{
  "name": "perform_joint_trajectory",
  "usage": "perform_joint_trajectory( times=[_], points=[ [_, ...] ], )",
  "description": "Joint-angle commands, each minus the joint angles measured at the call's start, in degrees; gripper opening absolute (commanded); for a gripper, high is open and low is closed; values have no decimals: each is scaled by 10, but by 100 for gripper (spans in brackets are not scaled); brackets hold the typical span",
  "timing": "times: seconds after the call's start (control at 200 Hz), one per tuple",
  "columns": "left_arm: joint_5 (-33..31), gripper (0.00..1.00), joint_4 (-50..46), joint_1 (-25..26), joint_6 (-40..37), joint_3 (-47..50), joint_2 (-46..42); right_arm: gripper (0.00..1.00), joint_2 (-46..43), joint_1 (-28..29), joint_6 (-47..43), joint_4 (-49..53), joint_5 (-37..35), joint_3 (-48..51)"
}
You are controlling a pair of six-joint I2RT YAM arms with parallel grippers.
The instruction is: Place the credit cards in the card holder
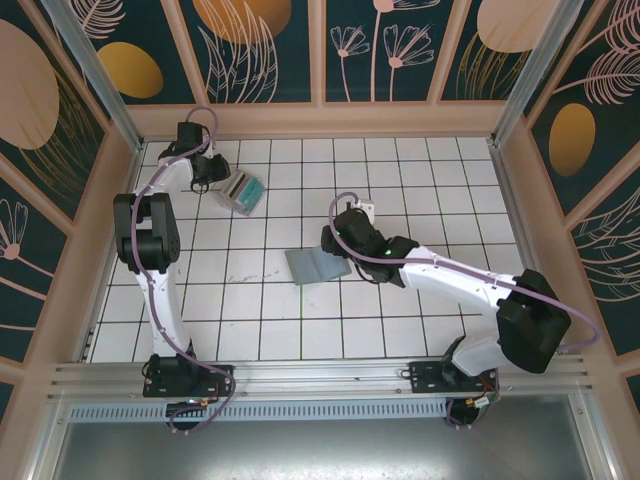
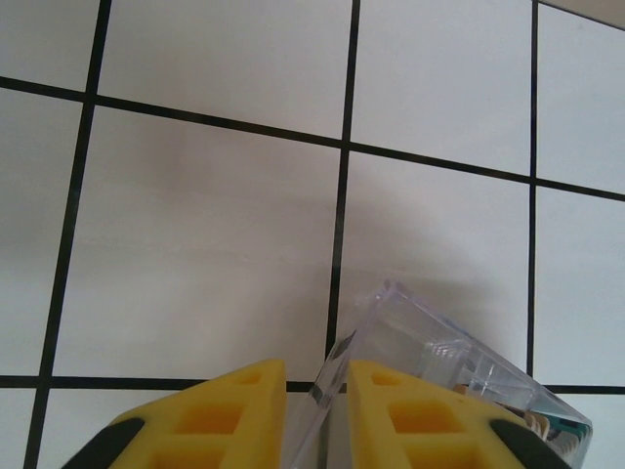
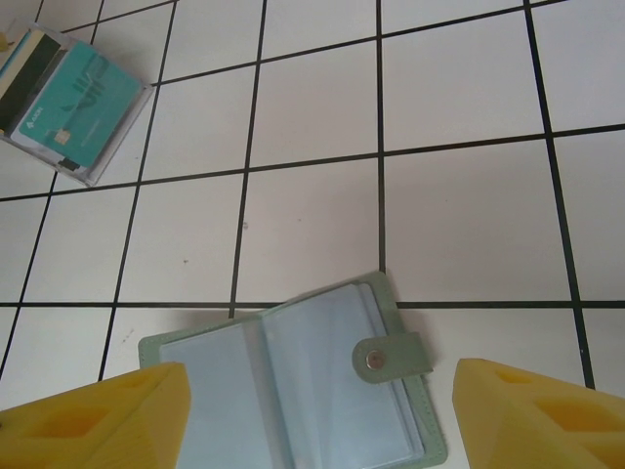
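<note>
The card holder (image 3: pixel 322 381) lies open on the tiles, sage-green with pale clear sleeves and a snap tab; from above it sits mid-table (image 1: pixel 312 266). My right gripper (image 3: pixel 322 418) hovers over it, open, one yellow finger on each side and apart from it; in the top view the right gripper (image 1: pixel 338 250) is at its right edge. The credit cards (image 3: pixel 78 98), teal on top, lie in a clear plastic case (image 1: pixel 240 192) at the far left. My left gripper (image 2: pixel 314 410) has its fingers drawn in on the thin upright wall of that clear case (image 2: pixel 430 342). From above, the left gripper (image 1: pixel 215 172) meets the case's left end.
White tiled floor with dark grout lines, fenced by wooden walls; the back wall (image 1: pixel 320 118) runs close behind the case. The right arm (image 1: pixel 450 275) stretches across the right half of the floor.
</note>
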State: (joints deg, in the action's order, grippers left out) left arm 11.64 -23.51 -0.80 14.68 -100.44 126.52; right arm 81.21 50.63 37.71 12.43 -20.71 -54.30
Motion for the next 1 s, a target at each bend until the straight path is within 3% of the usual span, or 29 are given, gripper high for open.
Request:
perform_joint_trajectory(
  times=[0.0,0.235,0.571,0.996],
  points=[
    [-13,25,-8,-3,9,25,-2,72,12,4,-1,11,-4,-22],
    [-11,27,6,-3,18,43,-19,72,19,4,-3,10,-1,-29],
    [28,15,91,-3,88,150,-81,72,29,4,-5,8,3,-34],
    [62,17,144,-3,140,237,-116,71,41,4,-1,-2,19,-44]
  ],
)
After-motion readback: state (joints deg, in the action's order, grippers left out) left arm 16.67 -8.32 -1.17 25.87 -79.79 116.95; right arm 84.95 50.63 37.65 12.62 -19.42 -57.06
